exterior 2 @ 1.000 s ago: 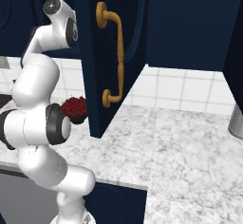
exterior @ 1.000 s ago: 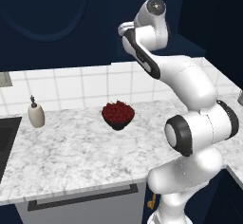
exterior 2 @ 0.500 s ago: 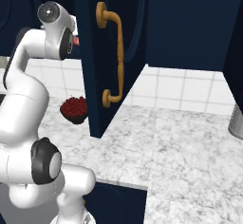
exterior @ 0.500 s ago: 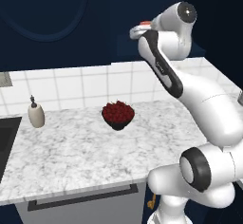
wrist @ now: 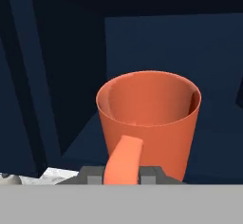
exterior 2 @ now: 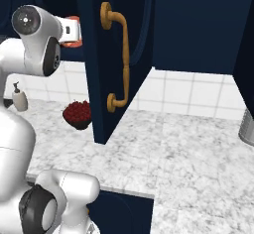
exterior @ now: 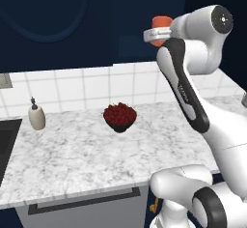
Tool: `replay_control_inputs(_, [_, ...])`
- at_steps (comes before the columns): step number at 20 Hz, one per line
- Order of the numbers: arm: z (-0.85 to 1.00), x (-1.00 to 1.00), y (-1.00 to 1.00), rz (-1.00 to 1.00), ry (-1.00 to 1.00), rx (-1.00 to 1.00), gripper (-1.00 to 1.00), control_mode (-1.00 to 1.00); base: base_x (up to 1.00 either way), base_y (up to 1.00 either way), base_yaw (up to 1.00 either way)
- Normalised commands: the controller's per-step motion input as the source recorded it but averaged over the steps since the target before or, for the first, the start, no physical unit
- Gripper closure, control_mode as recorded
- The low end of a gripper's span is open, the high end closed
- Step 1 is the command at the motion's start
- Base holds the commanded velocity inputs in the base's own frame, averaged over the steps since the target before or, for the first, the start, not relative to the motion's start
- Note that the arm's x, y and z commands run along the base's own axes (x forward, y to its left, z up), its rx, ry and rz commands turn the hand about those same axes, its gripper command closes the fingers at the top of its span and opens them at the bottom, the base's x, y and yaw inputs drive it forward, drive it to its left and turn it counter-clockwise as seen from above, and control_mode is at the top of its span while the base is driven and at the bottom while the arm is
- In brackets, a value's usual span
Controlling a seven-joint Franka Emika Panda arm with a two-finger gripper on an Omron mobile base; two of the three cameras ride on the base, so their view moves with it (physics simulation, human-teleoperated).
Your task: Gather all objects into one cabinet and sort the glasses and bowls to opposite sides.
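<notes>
Held high: end effector point(exterior: 155, 33) closed on the orange-red cup point(wrist: 148, 123), raised well above the red-filled bowl point(exterior: 119, 116) on the tabletop point(exterior: 72, 149) | Risk: drawing back out of the cabinet, the cup could clip the open cabinet door point(exterior 2: 116, 59) and slip free

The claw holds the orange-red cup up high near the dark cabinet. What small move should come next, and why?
Probably carry the orange-red cup a little further back out of the cabinet. The claw is shut on the cup's handle, the cup hangs in the air, and a dark navy shelf space lies right behind it. The bowl of red pieces waits on the counter.
</notes>
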Motion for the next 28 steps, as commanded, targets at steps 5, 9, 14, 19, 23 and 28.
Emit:
replay_control_inputs(5, [-0.32, -1.00, 0.00, 0.02, 0.00, 0.00, 1.00, -1.00, 0.00, 0.00, 0.00])
replay_control_inputs(9, [-0.34, -1.00, 0.00, 0.00, 0.11, 0.00, 1.00, -1.00, 0.00, 0.00, 0.00])
replay_control_inputs(14, [-0.43, -1.00, 0.00, 0.01, 0.13, 0.00, 1.00, -1.00, 0.00, 0.00, 0.00])
replay_control_inputs(19, [-0.73, -1.00, 0.03, 0.03, 0.07, -0.01, 1.00, -1.00, 0.00, 0.00, 0.00])
replay_control_inputs(23, [-1.00, -0.92, 0.04, 0.04, 0.00, 0.00, 1.00, -1.00, 0.00, 0.00, 0.00])
replay_control_inputs(28, [-0.75, -0.42, 0.24, 0.00, 0.00, -0.01, 1.00, -1.00, 0.00, 0.00, 0.00])
